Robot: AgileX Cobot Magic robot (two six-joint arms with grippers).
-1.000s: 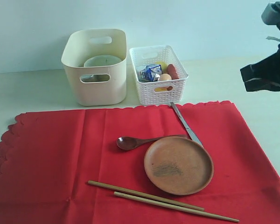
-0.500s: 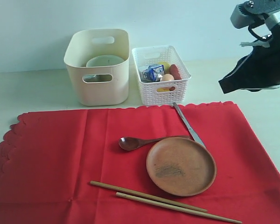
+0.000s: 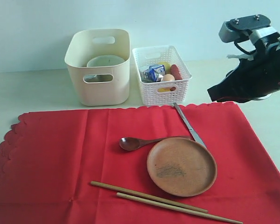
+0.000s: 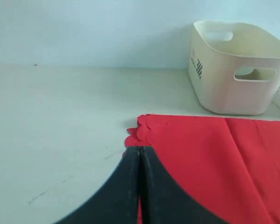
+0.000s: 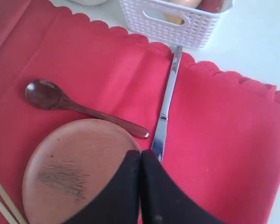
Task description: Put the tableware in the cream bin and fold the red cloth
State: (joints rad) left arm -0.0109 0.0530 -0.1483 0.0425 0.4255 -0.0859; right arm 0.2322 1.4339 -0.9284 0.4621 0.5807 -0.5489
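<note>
Scalloped red cloth spread flat, scuffed brown plate, left claw and right claw closed, empty

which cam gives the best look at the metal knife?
Right wrist view: the metal knife runs almost full length across the red cloth, close and large. The exterior view shows the metal knife smaller, its near end meeting the rim of the round brown plate. The left wrist view doesn't show it.
</note>
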